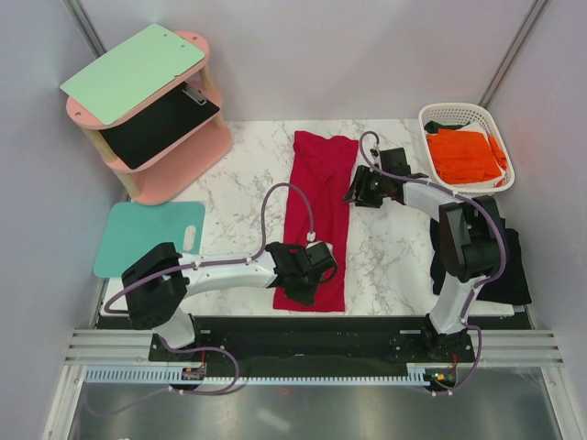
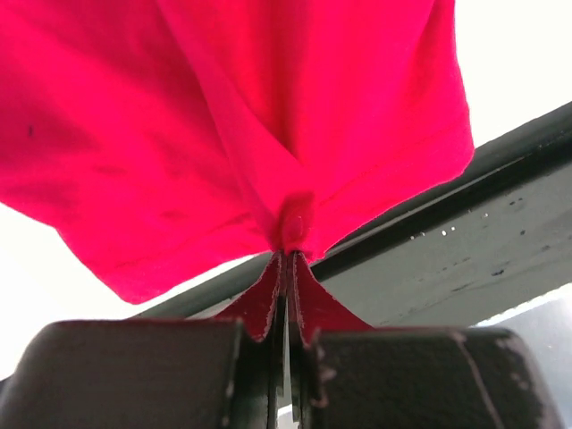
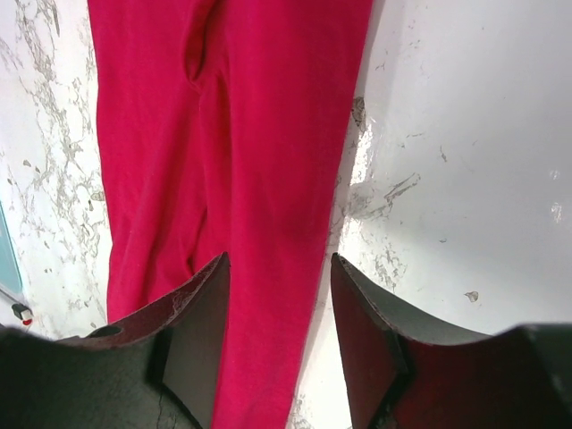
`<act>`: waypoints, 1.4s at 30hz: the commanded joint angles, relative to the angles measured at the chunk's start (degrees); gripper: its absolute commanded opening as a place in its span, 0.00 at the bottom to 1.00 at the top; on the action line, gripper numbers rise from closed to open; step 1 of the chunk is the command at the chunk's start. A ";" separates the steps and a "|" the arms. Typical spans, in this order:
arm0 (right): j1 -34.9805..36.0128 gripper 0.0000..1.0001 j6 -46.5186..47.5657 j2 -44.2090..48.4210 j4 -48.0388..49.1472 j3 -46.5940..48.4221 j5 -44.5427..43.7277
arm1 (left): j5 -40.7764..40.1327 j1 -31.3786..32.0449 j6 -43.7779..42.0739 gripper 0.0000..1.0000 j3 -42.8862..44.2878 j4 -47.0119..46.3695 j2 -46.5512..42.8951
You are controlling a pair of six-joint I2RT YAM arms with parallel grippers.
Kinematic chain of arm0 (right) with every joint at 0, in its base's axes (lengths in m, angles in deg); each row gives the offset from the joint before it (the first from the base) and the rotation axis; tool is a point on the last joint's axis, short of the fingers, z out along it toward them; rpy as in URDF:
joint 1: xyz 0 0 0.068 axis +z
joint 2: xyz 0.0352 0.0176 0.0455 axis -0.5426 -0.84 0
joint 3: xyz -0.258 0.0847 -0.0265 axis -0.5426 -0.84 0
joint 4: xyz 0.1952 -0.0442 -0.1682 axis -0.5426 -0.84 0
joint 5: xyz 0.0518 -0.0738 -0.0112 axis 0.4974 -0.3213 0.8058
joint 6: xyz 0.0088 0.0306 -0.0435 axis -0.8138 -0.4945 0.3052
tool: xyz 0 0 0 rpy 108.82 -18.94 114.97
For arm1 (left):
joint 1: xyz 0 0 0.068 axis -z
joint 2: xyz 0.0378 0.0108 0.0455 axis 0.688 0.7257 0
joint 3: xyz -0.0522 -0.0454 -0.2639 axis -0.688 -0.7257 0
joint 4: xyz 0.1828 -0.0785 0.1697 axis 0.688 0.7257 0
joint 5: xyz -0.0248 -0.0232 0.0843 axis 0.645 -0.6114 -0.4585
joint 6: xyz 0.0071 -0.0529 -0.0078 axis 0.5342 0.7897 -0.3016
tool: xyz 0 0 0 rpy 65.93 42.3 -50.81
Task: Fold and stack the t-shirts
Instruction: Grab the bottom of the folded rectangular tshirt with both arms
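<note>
Marble-patterned table bears a crimson t-shirt between grey walls.

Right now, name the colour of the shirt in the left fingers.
Crimson red t-shirt; clearest in the left wrist view.

Even white light is falling from above in my top view, casting only soft shadows under the shelf at the upper left. My left wrist view is blowing out to pure white at the upper right and lower left behind the red shirt. In my right wrist view the table is glaring at the right, while my right fingers are looking dark and slightly soft along the bottom edge.
</note>
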 commanded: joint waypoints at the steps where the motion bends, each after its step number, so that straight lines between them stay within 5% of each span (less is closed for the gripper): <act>1: -0.19 0.57 -0.33 -0.64 1.89 -0.20 1.62 | 1.29 0.52 3.99 0.02 -0.84 0.52 -3.89; 9: -0.19 0.57 -0.33 -0.81 1.89 -0.03 1.79 | 2.17 1.04 4.52 0.02 -2.86 0.43 -1.88; 11: -0.19 0.57 -0.33 -0.73 1.89 -0.11 1.88 | 2.00 1.40 4.26 0.09 -2.68 0.43 -0.56; 12: -0.19 0.57 -0.33 -0.55 1.89 -0.20 2.14 | 1.91 1.66 3.99 0.29 -2.51 0.43 -0.20; 15: -0.10 0.57 -0.24 0.33 2.68 -0.55 2.67 | -0.46 2.10 3.46 0.66 -1.89 1.04 -1.07; 16: -0.10 0.57 -0.15 0.50 2.77 -0.64 2.67 | -2.55 2.36 3.29 0.71 -1.72 1.57 -1.95; 17: -0.01 0.57 -0.07 0.94 2.85 -0.64 2.67 | -3.71 2.37 2.50 0.90 -1.28 1.66 -3.96; 21: -0.10 0.57 0.11 1.03 2.77 -0.73 2.85 | -12.57 1.84 -0.31 0.99 1.09 2.80 -10.20; 27: -0.10 0.57 0.37 1.03 2.59 -0.64 2.67 | -15.93 -9.38 -8.57 0.93 4.70 0.53 -11.10; 33: -0.01 0.58 0.11 0.15 2.50 -0.38 2.76 | -8.04 -19.85 -15.87 0.86 8.30 -10.79 -5.48; 38: -0.10 0.58 0.11 -0.37 2.50 -0.38 3.02 | -1.79 -21.89 -19.03 0.67 16.80 -13.28 5.04; 42: -0.01 0.58 0.20 -0.46 2.59 -0.47 2.94 | 2.52 -21.89 -19.04 0.66 21.74 -14.86 11.20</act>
